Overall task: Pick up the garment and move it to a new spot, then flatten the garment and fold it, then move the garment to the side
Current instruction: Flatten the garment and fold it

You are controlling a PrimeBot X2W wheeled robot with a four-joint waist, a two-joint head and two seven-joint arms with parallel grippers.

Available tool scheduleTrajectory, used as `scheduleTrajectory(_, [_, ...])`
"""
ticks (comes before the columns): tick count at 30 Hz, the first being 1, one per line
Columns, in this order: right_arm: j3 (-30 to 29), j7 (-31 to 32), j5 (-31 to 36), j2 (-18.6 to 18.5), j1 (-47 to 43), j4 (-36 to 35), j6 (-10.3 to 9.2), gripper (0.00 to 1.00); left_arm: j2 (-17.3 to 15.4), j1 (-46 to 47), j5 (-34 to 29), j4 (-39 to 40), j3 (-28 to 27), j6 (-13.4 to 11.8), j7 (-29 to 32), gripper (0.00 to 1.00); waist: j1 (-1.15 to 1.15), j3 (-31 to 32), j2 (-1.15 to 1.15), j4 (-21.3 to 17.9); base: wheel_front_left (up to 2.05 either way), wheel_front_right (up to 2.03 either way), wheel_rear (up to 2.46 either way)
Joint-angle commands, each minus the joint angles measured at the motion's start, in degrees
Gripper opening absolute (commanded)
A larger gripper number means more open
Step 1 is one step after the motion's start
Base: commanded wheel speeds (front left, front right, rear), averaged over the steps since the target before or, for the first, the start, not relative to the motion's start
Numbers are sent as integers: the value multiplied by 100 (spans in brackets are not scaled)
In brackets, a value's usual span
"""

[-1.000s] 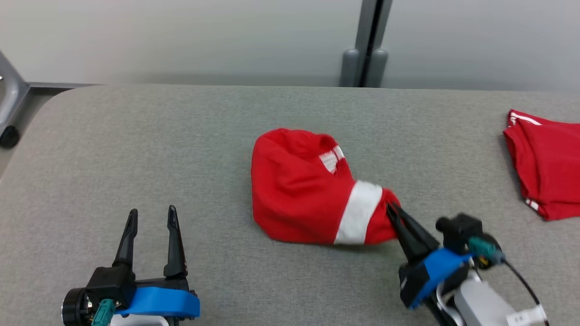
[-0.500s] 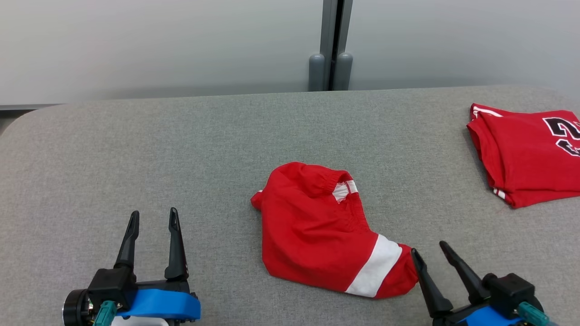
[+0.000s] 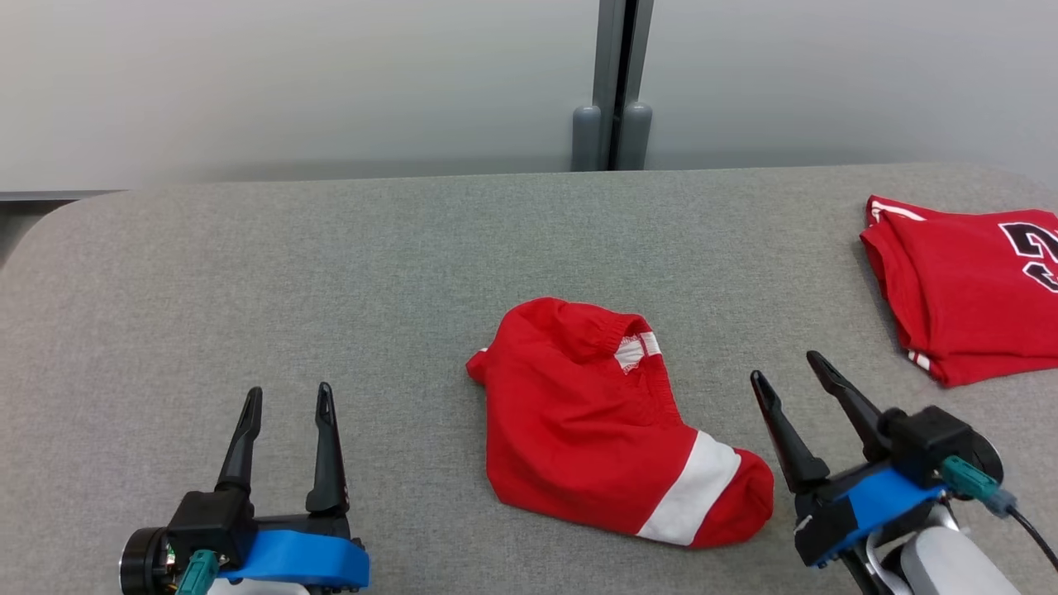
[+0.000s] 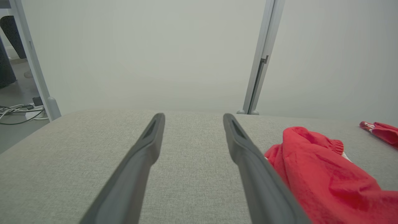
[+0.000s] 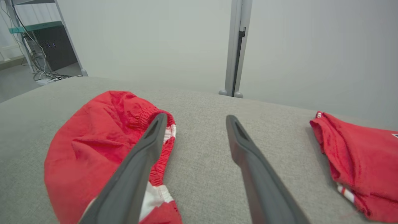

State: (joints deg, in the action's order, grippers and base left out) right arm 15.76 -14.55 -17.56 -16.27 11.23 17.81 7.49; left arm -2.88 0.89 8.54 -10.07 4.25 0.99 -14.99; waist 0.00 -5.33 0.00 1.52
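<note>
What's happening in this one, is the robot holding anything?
No. A two-armed robot faces a grey padded table. The red garment, with its white band, lies bunched up in the middle, not yet flattened or folded. The right gripper is open just to the right of it, holding nothing. The left gripper is open too, well apart from the garment on its other side. A folded red jersey lies at the table's right edge.
</note>
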Motion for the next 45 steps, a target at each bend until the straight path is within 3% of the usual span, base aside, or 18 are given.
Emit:
scheduleTrajectory(1, [102, 43, -93, -39, 170, 124, 1, 100, -1, 43, -39, 4, -11, 7, -24, 100, 0, -11, 0, 32, 0, 0, 0])
scheduleTrajectory(10, [1206, 445, -521, -200, 753, 1565, 1, 100, -1, 19, -50, -9, -22, 25, -24, 100, 0, -33, 0, 225, 0, 0, 0])
scheduleTrajectory(21, [2289, 313, -910, -87, 908, 2575, 2, 100, -1, 41, -49, -10, 3, 28, -24, 100, 0, -51, 0, 261, 0, 0, 0])
scheduleTrajectory(23, [2398, 227, -992, -33, 974, 2624, 2, 0, 0, 50, -54, -4, 7, 25, -24, 100, 0, -58, 0, 257, 0, 0, 0])
scheduleTrajectory(33, [1857, -65, -1219, -310, 1318, 2685, 1, 0, -1, -34, -52, 20, -65, -19, -24, 100, 0, -24, 0, 161, 0, 0, 0])
scheduleTrajectory(40, [318, -67, -801, -716, 1223, 1958, 1, 0, -1, -4, -46, 36, -63, -8, -24, 100, 0, -17, 0, 100, 0, 0, 0])
scheduleTrajectory(45, [-17, -68, -476, -657, 1130, 1485, 1, 0, -1, 37, -16, 31, -18, -6, -24, 100, 0, -21, 0, 146, 0, 0, 0])
